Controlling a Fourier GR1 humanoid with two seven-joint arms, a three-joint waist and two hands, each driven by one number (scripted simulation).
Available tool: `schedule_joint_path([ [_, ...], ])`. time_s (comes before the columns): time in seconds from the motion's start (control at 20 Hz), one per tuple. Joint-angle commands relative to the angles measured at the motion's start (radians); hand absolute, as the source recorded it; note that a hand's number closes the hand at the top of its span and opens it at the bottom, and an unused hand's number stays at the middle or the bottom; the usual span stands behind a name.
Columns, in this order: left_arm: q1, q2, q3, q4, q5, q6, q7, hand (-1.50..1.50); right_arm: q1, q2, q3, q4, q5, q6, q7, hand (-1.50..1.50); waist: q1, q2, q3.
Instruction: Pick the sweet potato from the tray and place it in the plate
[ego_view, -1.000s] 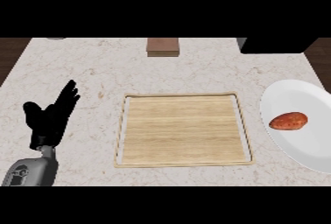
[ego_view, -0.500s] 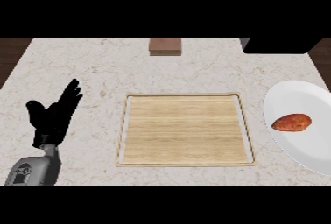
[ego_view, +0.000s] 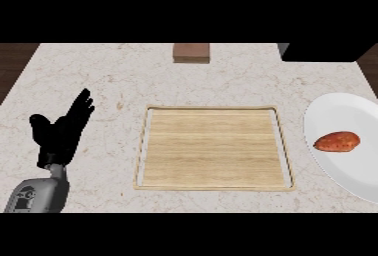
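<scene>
At the table's left edge your left hand (ego_view: 59, 137) rests, fingers (ego_view: 80, 107) straight and released, holding nothing, likely parked since the job looks done. Right hand isn't in view. Wooden tray (ego_view: 214, 148) sits mid-table (ego_view: 118, 80), bare. Sweet potato (ego_view: 337, 141) lies on the white plate (ego_view: 336, 112) at far right, well apart from your fingers, tray between them. Brown block (ego_view: 191, 52) at the far edge, untouched.

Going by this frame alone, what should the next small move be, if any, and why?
Probably none beyond keeping clear. The sweet potato already lies on the white plate at the right, and the wooden tray holds nothing. The left hand rests open at the left, fingers up, apart from the tray. The right hand is out of view. The placement looks done, so I would leave things as they are.
</scene>
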Motion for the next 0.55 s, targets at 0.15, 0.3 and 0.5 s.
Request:
schedule_joint_path([
  [0.15, 0.033, -0.032, -0.022, 0.002, -0.016, 0.012, -0.036, 0.00, 0.011, -0.024, 0.022, 0.068, -0.002, 0.183, -0.200, -1.50, 0.011, 0.004, 0.002],
  [0.3, -0.035, 0.000, -0.005, 0.023, -0.017, 0.002, -0.011, 0.00, -0.030, -0.085, 0.030, 0.093, 0.005, 0.173, -0.174, -1.50, 0.014, 0.010, 0.003],
  [0.5, -0.019, -0.025, -0.020, 0.014, -0.017, 0.012, 0.007, 0.00, 0.001, -0.079, 0.065, 0.099, 0.022, 0.166, -0.214, -1.50, 0.010, 0.006, 0.003],
])
